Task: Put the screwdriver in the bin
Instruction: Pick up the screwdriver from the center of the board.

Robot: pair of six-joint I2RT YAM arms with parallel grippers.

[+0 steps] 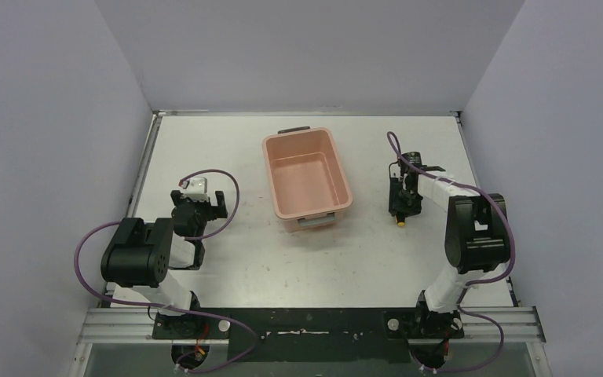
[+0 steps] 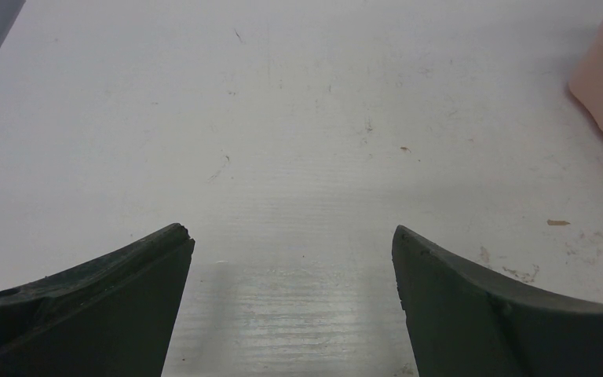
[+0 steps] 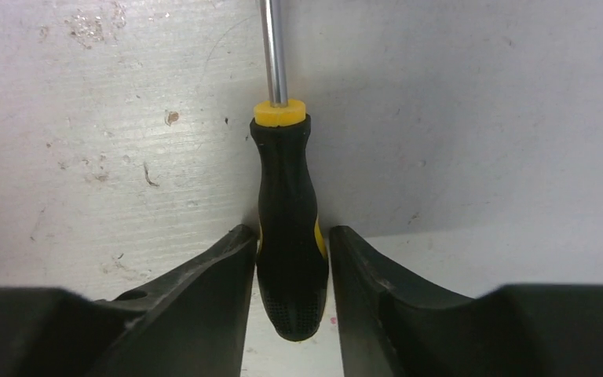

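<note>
- Toward the desk's right edge, the right gripper (image 3: 286, 232) pinches the screwdriver (image 3: 286, 196) by its black handle; the shaft tip is cut off.
- The left gripper (image 2: 292, 232) gapes wide, holding nothing.
- The bin (image 1: 343, 174) sits mid-desk, apart.

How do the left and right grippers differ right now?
The left gripper is open, with only table between its jaws; the right gripper is shut on the screwdriver, at its black handle. The left gripper sits left of the bin, the right gripper to the bin's right. Both are dark and held near the table.
</note>
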